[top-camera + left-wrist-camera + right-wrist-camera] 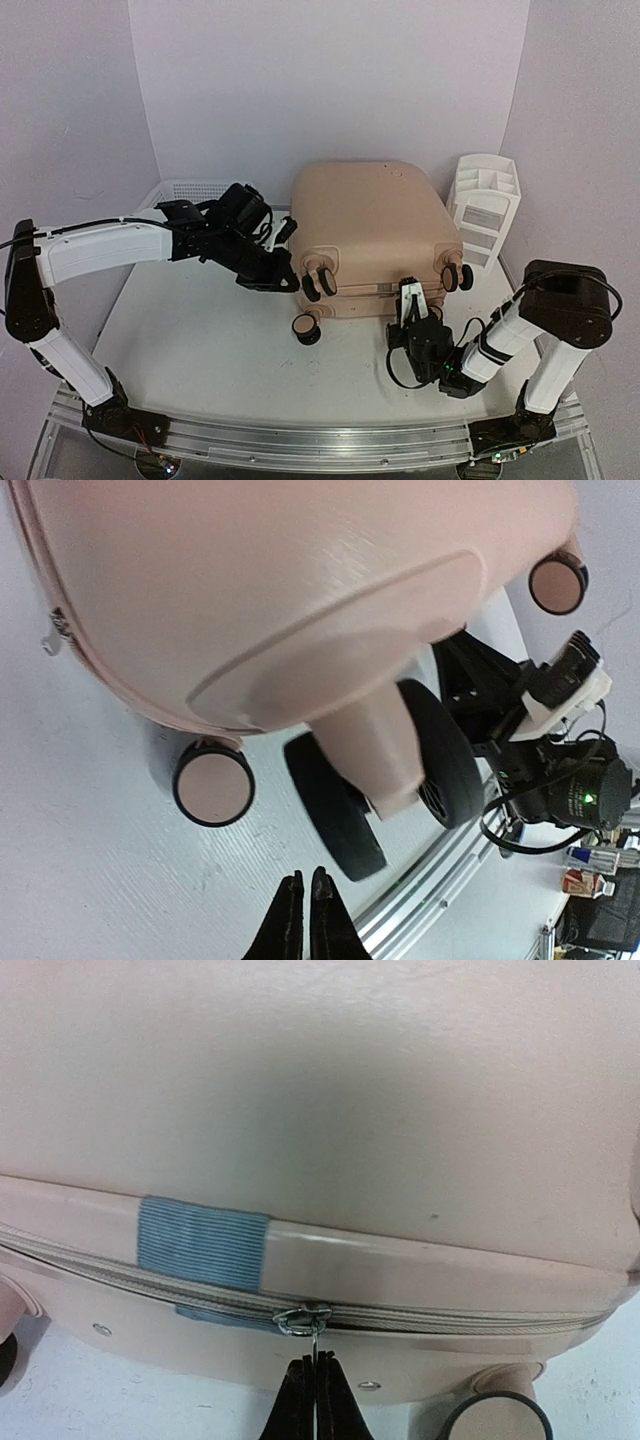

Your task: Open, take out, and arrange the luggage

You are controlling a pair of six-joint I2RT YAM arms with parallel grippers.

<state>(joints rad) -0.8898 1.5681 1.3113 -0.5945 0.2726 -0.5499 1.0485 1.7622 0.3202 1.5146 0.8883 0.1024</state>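
Note:
The luggage [370, 225] is a big peach-pink hard-shell suitcase lying flat in the middle of the table, its caster wheels [320, 282] facing me. My right gripper [316, 1362] is at the near side seam, shut on the thin metal pull of the zipper slider [303, 1319], just right of a blue tape patch [203, 1243]. In the top view the right gripper [409, 293] touches that seam. My left gripper [303, 882] is shut with nothing in it, hovering over the table just short of a black double wheel [335, 810]. From above, the left gripper [290, 283] is beside the suitcase's near left corner.
A white mesh basket [195, 190] stands at the back left, behind my left arm. A white drawer organizer [485, 205] leans at the suitcase's right. One caster wheel [306, 328] rests on the table in front of the suitcase. The metal rail [300, 440] runs along the near edge.

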